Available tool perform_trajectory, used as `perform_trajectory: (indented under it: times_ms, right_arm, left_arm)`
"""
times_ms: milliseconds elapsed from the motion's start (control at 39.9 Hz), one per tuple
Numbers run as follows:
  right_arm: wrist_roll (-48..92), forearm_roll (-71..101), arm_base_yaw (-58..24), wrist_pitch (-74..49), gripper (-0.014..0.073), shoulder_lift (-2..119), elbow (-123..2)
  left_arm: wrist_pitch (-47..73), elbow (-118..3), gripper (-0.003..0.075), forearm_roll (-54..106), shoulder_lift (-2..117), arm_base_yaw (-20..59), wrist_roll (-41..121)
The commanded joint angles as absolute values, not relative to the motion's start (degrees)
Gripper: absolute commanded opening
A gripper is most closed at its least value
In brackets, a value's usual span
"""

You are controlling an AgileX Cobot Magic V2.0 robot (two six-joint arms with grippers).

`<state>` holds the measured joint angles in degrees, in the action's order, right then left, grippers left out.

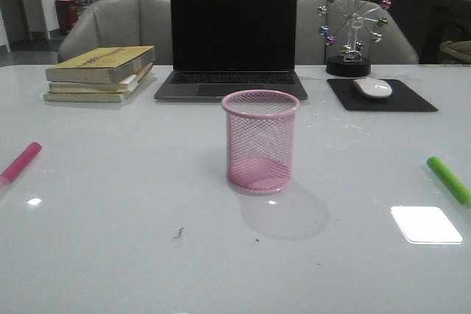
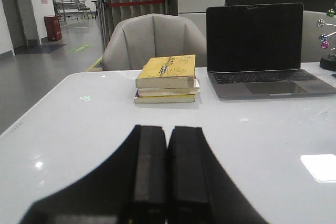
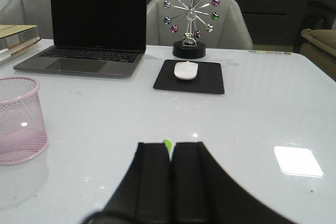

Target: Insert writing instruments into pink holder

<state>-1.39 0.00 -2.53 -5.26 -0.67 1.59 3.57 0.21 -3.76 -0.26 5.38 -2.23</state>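
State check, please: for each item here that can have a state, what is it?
Pink wire-mesh pen cup: upright, empty.
Magenta marker: flat on table.
Green marker: flat on table.
Grey laptop: open, screen dark.
Left tool: shut, empty.
Right tool: shut, empty.

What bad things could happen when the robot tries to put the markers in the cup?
The light pink wire-mesh cup stands free, so a bump could tip it. The round green marker and the magenta-pink marker lie flat near the white table's sides and might roll away. Both grippers are shut, so they must open first.

Two grey armchairs [image 1: 110, 23] stand behind the glossy white table [image 1: 132, 204].
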Motion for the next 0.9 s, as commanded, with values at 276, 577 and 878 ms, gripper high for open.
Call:
perform_trajectory:
  times_ms: [276, 577, 878]
  right_arm:
    - [-1.2, 0.0, -2.1, 5.0, 0.0041, -1.7, 0.4]
    - [-1.2, 0.0, -2.1, -3.6, 0.0041, 0.6, -17.4]
    - [-1.2, 0.0, -2.1, -23.9, 0.0041, 15.4, -37.3]
  left_arm:
    - [-6.6, 0.0, 0.0091, -3.3, -1.4, 5.3, -2.7]
    - [-1.6, -16.9, 0.0091, -3.0, 0.0, 5.5, -2.7]
    - [23.8, -37.0, 0.0091, -3.0, 13.6, 5.5, -2.7]
